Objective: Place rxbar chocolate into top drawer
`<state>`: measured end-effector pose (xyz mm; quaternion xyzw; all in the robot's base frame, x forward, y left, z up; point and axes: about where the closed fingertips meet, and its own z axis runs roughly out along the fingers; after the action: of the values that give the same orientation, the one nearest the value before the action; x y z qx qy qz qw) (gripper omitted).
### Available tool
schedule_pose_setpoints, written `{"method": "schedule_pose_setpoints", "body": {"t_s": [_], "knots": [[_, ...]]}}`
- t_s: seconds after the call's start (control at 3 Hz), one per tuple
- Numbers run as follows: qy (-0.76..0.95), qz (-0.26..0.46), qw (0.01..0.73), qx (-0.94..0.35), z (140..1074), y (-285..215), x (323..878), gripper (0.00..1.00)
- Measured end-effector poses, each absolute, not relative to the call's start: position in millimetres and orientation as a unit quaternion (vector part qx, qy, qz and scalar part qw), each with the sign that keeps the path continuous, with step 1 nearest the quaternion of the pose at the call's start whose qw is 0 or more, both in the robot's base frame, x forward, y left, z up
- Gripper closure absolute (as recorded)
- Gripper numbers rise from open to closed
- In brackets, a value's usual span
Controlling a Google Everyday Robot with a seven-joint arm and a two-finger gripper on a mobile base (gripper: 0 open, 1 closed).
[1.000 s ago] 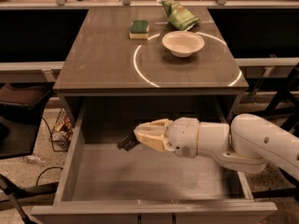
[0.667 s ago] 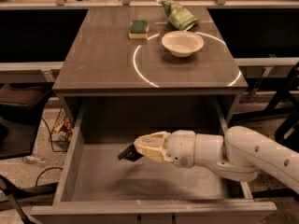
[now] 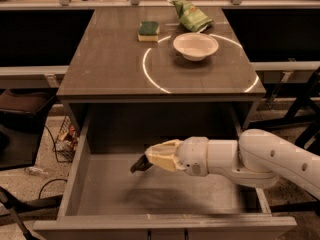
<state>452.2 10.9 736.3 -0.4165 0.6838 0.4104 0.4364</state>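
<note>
The rxbar chocolate, a small black bar, sticks out to the left from the tips of my gripper. The gripper's cream fingers are shut on the bar's right end. They hold it inside the open top drawer, a little above the grey floor, left of centre. My white arm reaches in from the right over the drawer's right wall. The bar's shadow falls on the drawer floor below it.
On the grey table above the drawer stand a white bowl, a green and yellow sponge and a green chip bag. A dark chair and a wire basket stand on the floor at the left.
My gripper has moved lower into the drawer with the bar in it, and slightly to the right.
</note>
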Motion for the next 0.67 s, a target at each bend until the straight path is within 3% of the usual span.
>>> {"method": "schedule_pose_setpoints", "body": {"t_s": [0.33,0.67], "knots": [[0.725,0.392,0.397,-0.404,722.8,-1.5,455.2,1.0],[0.727,0.394,0.395,-0.4,722.6,-1.9,455.6,0.82]]}}
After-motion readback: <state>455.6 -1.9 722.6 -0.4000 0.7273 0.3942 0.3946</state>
